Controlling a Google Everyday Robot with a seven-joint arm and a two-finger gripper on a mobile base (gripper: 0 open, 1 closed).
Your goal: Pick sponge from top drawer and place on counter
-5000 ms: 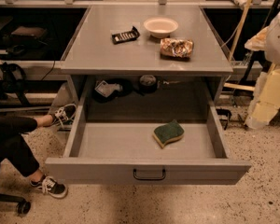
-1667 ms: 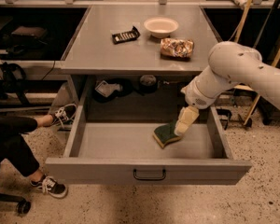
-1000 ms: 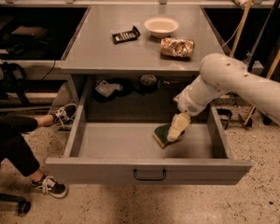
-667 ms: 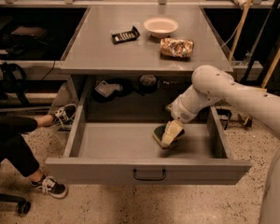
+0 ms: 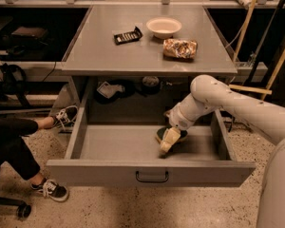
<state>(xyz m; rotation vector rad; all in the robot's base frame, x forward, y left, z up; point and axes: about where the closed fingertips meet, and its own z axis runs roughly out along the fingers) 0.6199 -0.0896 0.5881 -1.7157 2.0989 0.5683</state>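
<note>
The top drawer [image 5: 109,170] is pulled out wide below the counter [image 5: 147,56]. The sponge [image 5: 160,132], dark green on top, lies on the drawer floor right of the middle, mostly covered by my gripper. My gripper [image 5: 167,140] reaches down into the drawer from the right and sits right on the sponge's near side. My white arm [image 5: 228,101] runs from the right edge over the drawer's right wall.
On the counter are a white bowl [image 5: 164,26], a black flat item [image 5: 127,35] and a crinkled gold snack bag [image 5: 180,48]. A person's leg and sneakers [image 5: 51,189] are at the left of the drawer. Small items [image 5: 109,88] lie behind the drawer under the counter.
My arm has come in from the right, gone down into the drawer and moved left until the gripper is over the sponge. The sponge has stayed in place.
</note>
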